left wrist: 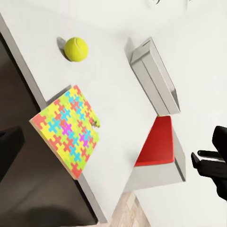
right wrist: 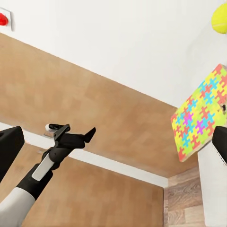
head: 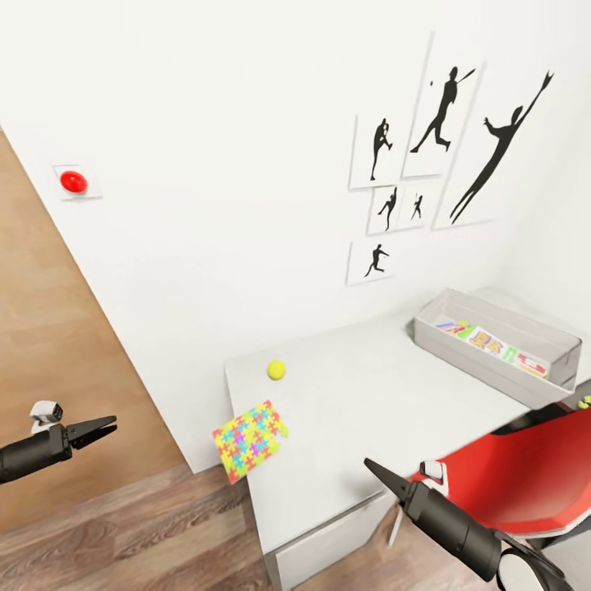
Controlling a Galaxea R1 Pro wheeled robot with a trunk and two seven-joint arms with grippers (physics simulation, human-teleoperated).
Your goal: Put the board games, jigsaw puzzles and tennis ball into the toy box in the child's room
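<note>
Floorboards lie under the left tool (head: 103,428), which hangs off the desk's left side with its fingers parted and nothing between them. Just right of it, the jigsaw puzzle (head: 249,440) is seen at the middle of the desk's left edge, one corner jutting out past the edge. The puzzle is judged a thin, stiff, light board with a smooth top that may slip; the overhanging corner is probably the best place to be pinched, top and underside together. Behind it the tennis ball (head: 277,370) rests near the wall; it is taken to be light, springy and apt to roll, so a grip across its middle would be wanted. Further right, the right tool (head: 375,470) hovers at the desk's front edge, near both; whether it is parted cannot be told. At far right stands the toy box (head: 492,361), a colourful game inside.
</note>
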